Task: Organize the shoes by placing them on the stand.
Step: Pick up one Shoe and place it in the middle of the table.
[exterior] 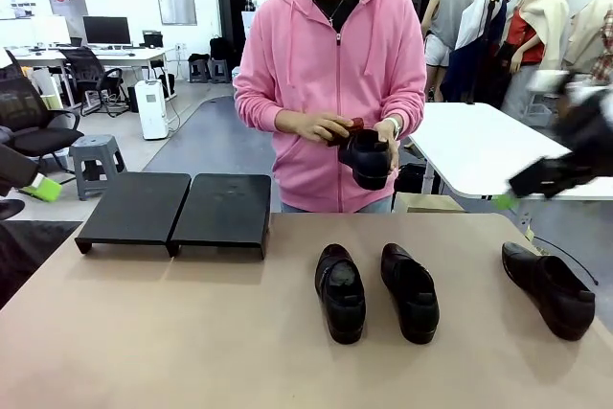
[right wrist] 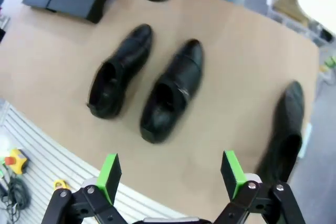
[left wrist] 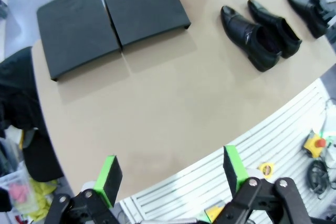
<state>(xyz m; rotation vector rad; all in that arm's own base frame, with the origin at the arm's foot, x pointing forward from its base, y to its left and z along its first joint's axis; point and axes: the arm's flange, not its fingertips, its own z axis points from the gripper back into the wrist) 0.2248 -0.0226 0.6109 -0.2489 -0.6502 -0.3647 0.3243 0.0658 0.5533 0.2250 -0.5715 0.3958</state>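
Observation:
Three glossy black shoes lie on the tan table: a pair side by side in the middle, shoe (exterior: 340, 291) and shoe (exterior: 410, 290), and a third shoe (exterior: 548, 288) at the right. A person in a pink hoodie holds a fourth shoe (exterior: 367, 156) in one hand and a brush in the other above the far edge. The stand (exterior: 177, 209), two black slanted panels, sits bare at the far left. My left gripper (left wrist: 172, 178) hangs open high above the near table edge. My right gripper (right wrist: 170, 175) is open above the near edge, between the pair (right wrist: 144, 90) and the third shoe (right wrist: 286, 129).
The person stands at the far side of the table. My right arm (exterior: 565, 165), blurred, hovers at the right edge; a green pad (exterior: 40, 188) of the left arm shows at the far left. A white slatted base (left wrist: 220, 182) lies below the table's near edge.

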